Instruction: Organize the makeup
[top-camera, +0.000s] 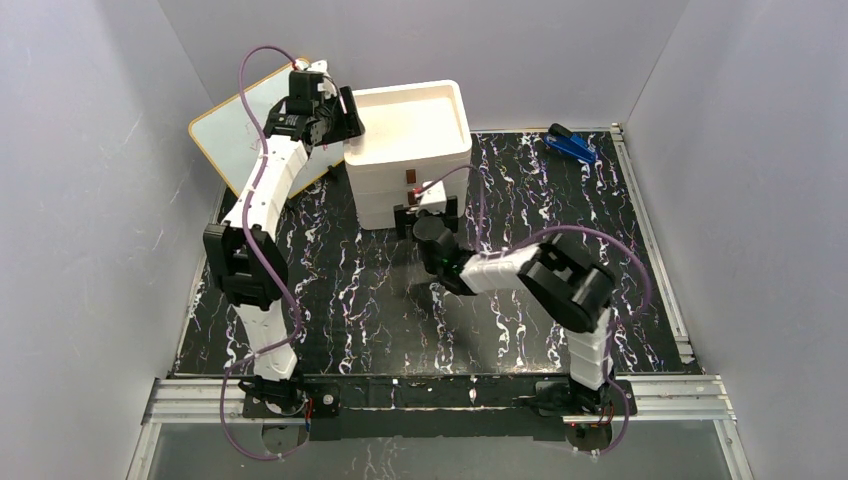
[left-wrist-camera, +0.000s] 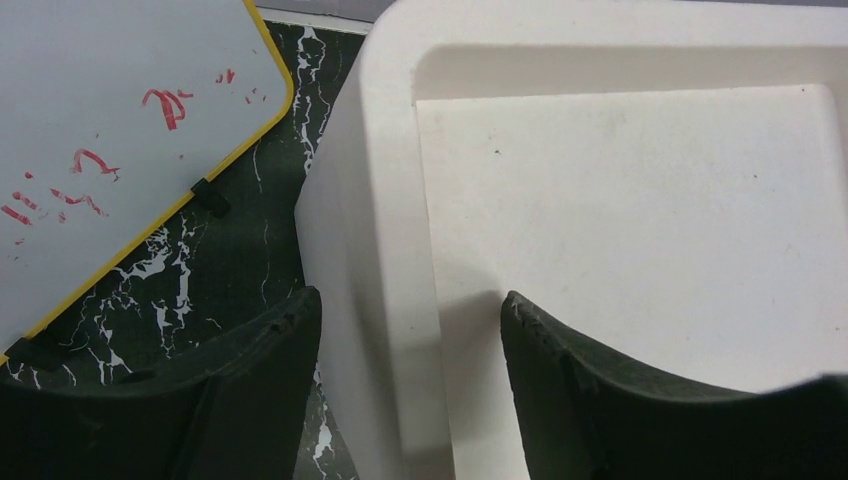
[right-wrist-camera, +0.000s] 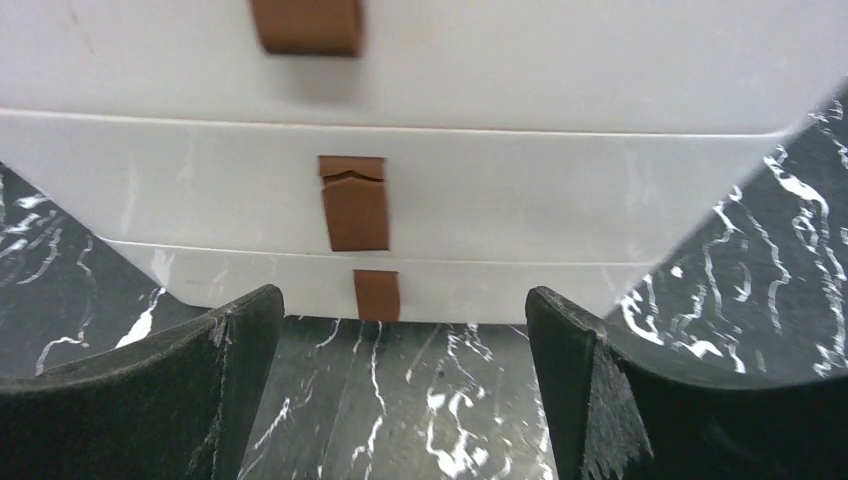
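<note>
Two-arm cell during the makeup-sorting task, with places given relative to the white drawer box (top-camera: 410, 150) at the rear middle of the bench (top-camera: 380, 310). The left pincer (left-wrist-camera: 410, 310) is spread astride the box's left top rim, one finger outside the wall and one over the recessed top tray (left-wrist-camera: 620, 230); whether either pad touches the wall cannot be told. The right pincer (top-camera: 428, 207) is also spread and holds nothing. It sits low in front of the box, facing the column of brown handles, with the lowest handle (right-wrist-camera: 355, 210) between its fingers but apart from them. No makeup shows in any view, neither in the tray nor on the bench around the box; it may lie inside the shut drawers, which cannot be confirmed. A yellow-rimmed whiteboard (top-camera: 235, 125) leans left of the box, and a blue clip (top-camera: 570, 145) lies to its far right. Likely step: opening a drawer while the box is braced. Hazards: the handles are thin tabs and the middle one looks creased near its top, so a closing pinch could slip or tear it. A pull without a firm left-side brace could drag the whole box forward. Since the tabs are stacked close together, a small height error could open the wrong drawer.
</note>
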